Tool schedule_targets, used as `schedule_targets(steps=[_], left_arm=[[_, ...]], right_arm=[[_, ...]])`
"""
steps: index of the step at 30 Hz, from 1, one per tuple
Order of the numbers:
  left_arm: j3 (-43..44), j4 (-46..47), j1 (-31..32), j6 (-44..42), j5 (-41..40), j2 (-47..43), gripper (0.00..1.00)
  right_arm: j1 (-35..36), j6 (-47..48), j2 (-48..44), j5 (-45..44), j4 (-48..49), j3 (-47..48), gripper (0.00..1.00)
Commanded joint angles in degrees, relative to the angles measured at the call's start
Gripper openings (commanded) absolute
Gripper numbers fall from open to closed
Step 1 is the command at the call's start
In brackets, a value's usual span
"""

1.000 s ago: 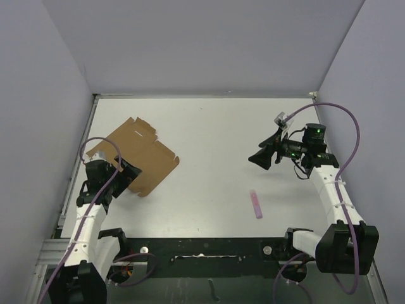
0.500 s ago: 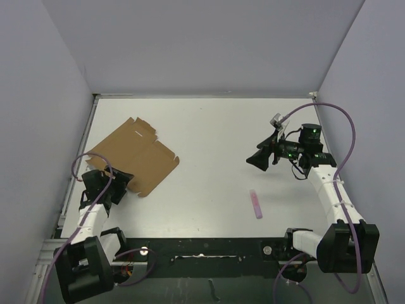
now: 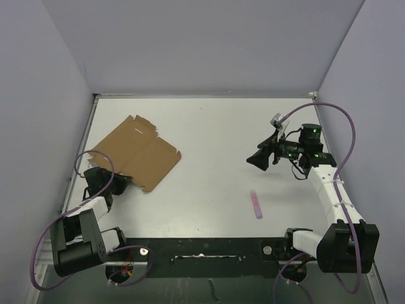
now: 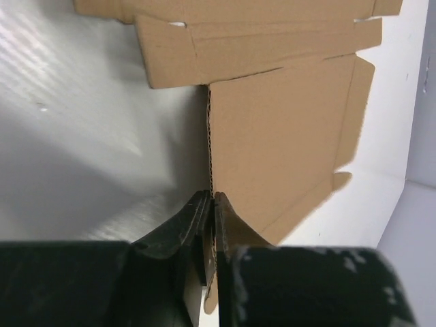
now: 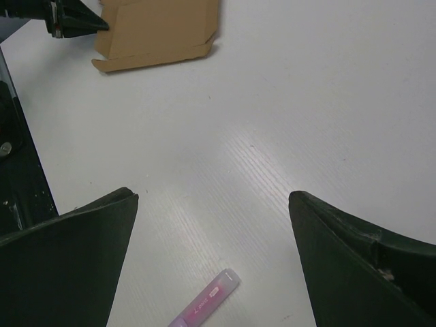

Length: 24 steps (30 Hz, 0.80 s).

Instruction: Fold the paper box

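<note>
Left wrist, end effector (image 4: 212,199) pinching paper box (image 4: 272,150)

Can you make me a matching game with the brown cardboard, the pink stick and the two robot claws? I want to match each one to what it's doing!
Things:
1. flat brown cardboard paper box
2. small pink stick
3. left gripper
4. right gripper

States:
A. wide open, holding nothing
B. spread out on the left side of the white table
C. pinched shut on a cardboard edge
D. lying alone on the table's right side

Pairs: 1-B, 2-D, 3-C, 4-A
</note>
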State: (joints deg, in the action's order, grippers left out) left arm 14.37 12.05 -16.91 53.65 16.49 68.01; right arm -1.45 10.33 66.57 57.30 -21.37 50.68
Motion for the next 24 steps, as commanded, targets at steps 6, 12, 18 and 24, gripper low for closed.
schedule_targets(steps=[6, 12, 18, 24], left_arm=[[0.8, 9.0, 9.9, -4.7, 5.5, -4.0, 0.00], [3.2, 11.5, 16.6, -7.1, 11.3, -3.5, 0.00], [7.5, 15.0, 20.7, -5.7, 19.9, 5.1, 0.00], [11.0, 10.3, 25.2, -7.7, 23.2, 11.1, 0.00]], right_arm=[[0.0, 0.0, 0.7, 0.7, 1.6, 1.6, 0.98], [0.0, -4.9, 4.9, 3.5, 5.5, -0.4, 0.98], [0.1, -8.1, 10.9, 3.9, 8.0, -0.7, 0.98], [0.2, -13.6, 16.5, 7.3, 11.5, -1.3, 0.98]])
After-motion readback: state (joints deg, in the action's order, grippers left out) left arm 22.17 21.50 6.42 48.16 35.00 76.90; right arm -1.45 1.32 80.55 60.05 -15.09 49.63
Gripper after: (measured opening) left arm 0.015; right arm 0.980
